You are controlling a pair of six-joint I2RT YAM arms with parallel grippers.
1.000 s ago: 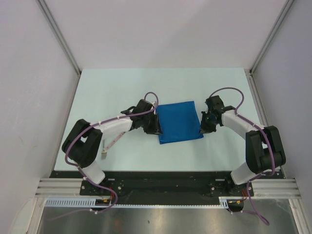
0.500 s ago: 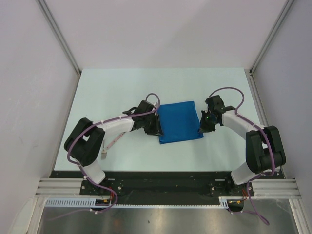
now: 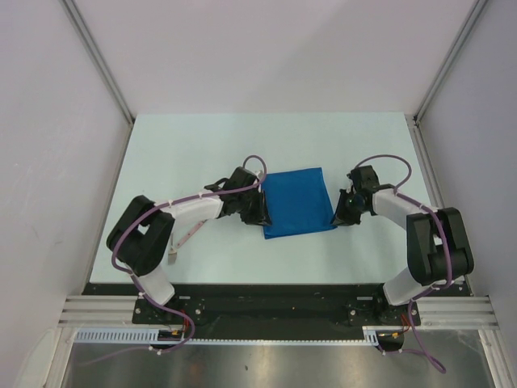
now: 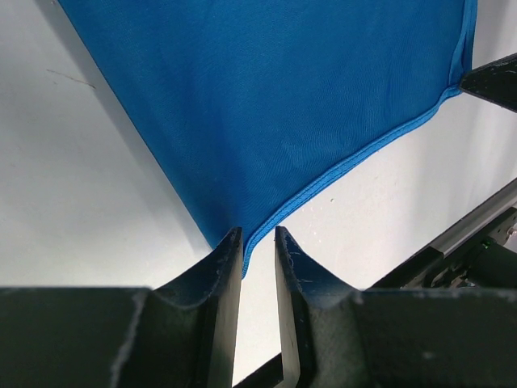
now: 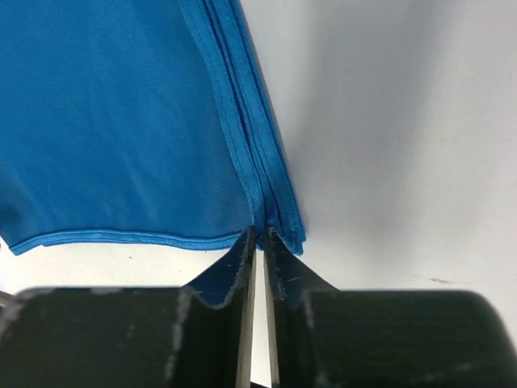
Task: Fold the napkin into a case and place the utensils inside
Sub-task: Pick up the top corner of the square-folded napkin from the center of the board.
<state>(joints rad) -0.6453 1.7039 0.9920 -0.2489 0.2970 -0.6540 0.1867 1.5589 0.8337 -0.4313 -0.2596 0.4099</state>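
Set left gripper (image 4: 257, 236) and right gripper (image 5: 258, 234) at napkin (image 3: 297, 202) corners, hold unclear; risked dragging folded layers apart if snagged.

Napkin (image 3: 297, 202): royal-blue cloth, folded to a broad 4-sided panel, still wide, not a narrow case. Lies flat approx. at centre of table (image 3: 202, 137), slightly skewed, its near edge slanting up toward table's right side. Surface smooth w/ faint creases. Stitched hem along the edges. At the edge facing table's right side, several hemmed layers lie stacked.

Utensil (image 3: 184, 239): slim pale-grey piece, lies diagonally on table's near-left part, well apart from napkin. Partly hidden, type unclear.
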